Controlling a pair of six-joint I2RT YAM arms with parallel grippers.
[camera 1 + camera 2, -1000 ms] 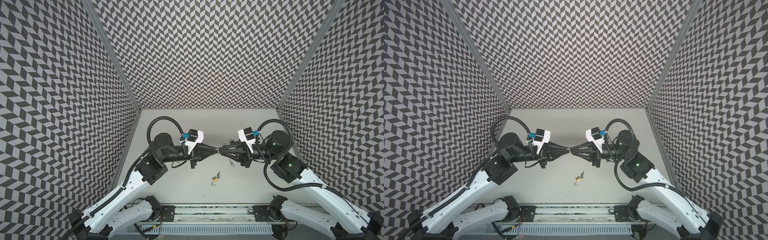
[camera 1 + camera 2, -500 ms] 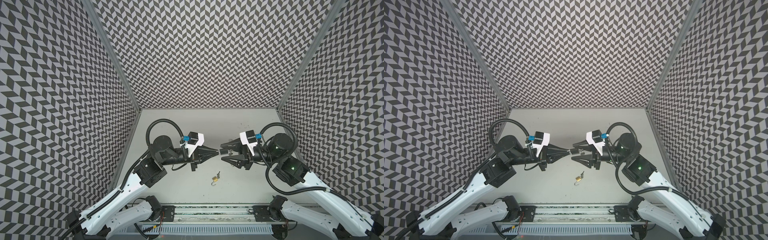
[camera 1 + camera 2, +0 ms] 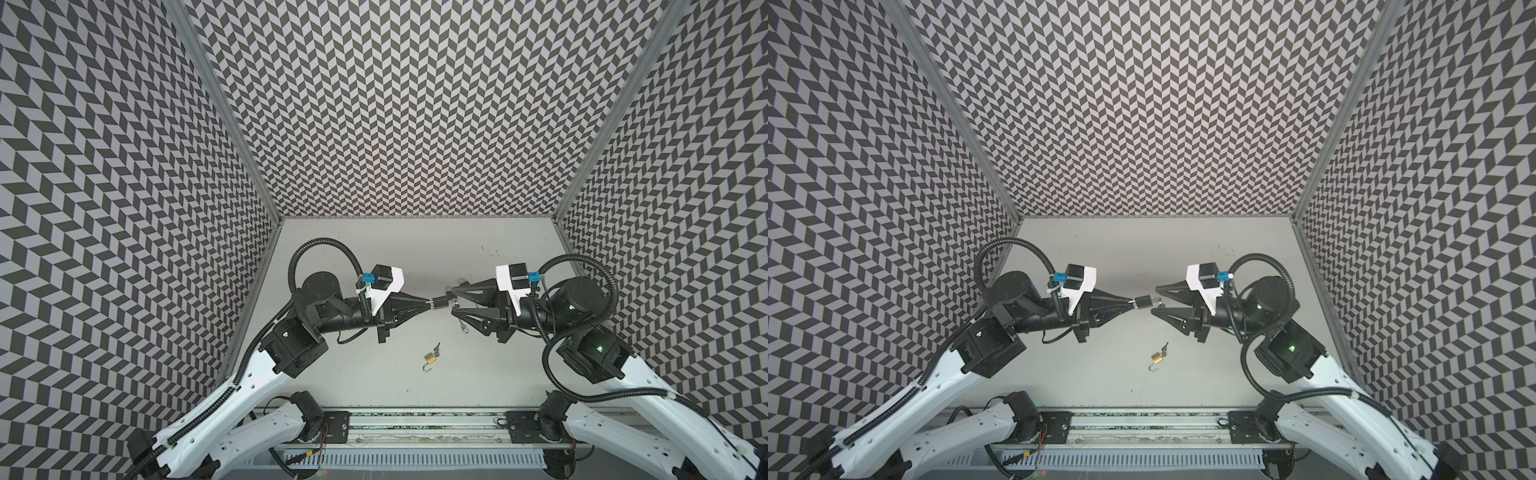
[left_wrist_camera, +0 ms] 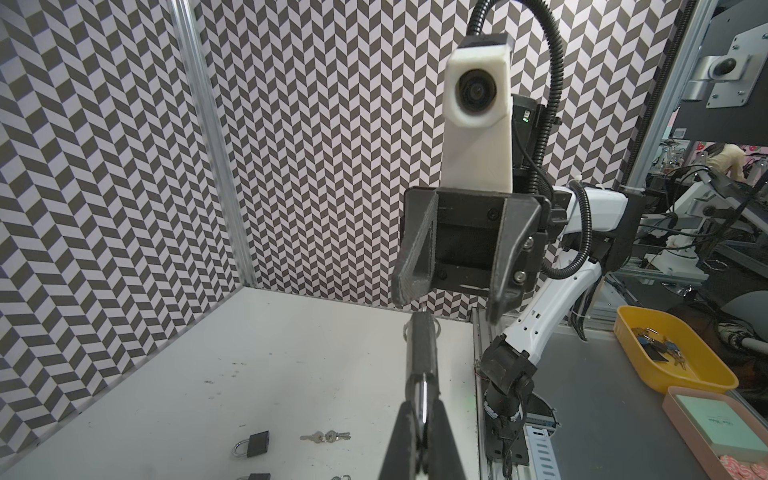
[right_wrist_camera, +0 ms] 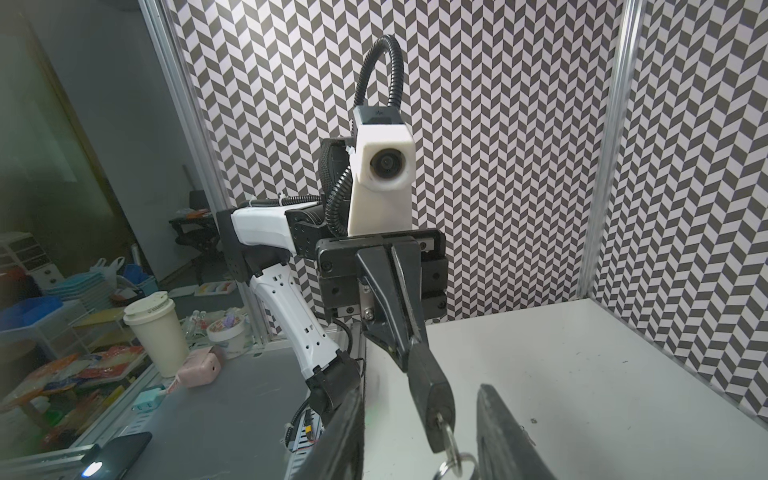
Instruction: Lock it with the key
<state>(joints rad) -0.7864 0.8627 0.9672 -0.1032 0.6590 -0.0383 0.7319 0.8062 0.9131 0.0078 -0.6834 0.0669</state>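
Observation:
A black padlock (image 3: 441,300) (image 3: 1143,302) hangs in the air at mid-table. My left gripper (image 3: 430,305) (image 4: 422,395) is shut on its silver shackle (image 4: 422,399). The key (image 5: 446,432) sticks in the keyhole at the padlock's (image 5: 428,382) far end, and a key ring (image 5: 455,461) dangles from it. My right gripper (image 3: 454,298) (image 3: 1154,299) (image 5: 419,390) faces the left one, open. Its fingers (image 5: 507,436) stand on either side of the key with a gap on both sides, touching nothing.
A small brass padlock (image 3: 430,357) (image 3: 1156,356) with an open shackle and keys lies on the table nearer the front. In the left wrist view a black padlock (image 4: 253,444) and a pair of keys (image 4: 326,436) lie on the table. A yellow tray (image 4: 648,332) sits off the table.
The right gripper let go at the padlock's key end, opened wide and backed off. Now it has come back around the key with its jaws narrower. The left gripper kept its hold.

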